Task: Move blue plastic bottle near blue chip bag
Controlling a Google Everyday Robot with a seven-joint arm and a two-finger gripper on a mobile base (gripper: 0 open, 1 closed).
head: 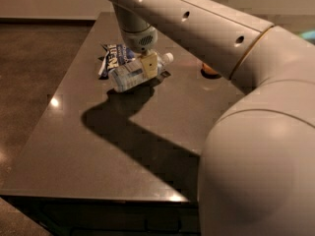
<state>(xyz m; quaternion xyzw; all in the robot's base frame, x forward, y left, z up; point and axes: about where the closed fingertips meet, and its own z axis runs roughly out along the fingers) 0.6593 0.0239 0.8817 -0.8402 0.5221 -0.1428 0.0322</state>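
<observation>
Nearest the camera, the robot's pale arm (pixel 256 146) filled the right side, and its shadow (pixel 123 119) lay across the dark, glossy table (pixel 74 161). Further in, the gripper (pixel 147 67) hung low over the table's far-left part, its jaws opening around the blue plastic bottle (pixel 127 76). The bottle lay tilted, cap up and to the right, just beside or touching the blue chip bag (pixel 113 57); whether it rested on the table could not be told. It seemed near enough, so the sound move was to finish the release without nudging the bag and watch for rolling on the smooth top. An orange object (pixel 210 71) sat to the right, half hidden by the arm. Beyond, brown floor (pixel 34 53) met a pale wall (pixel 44 1).
</observation>
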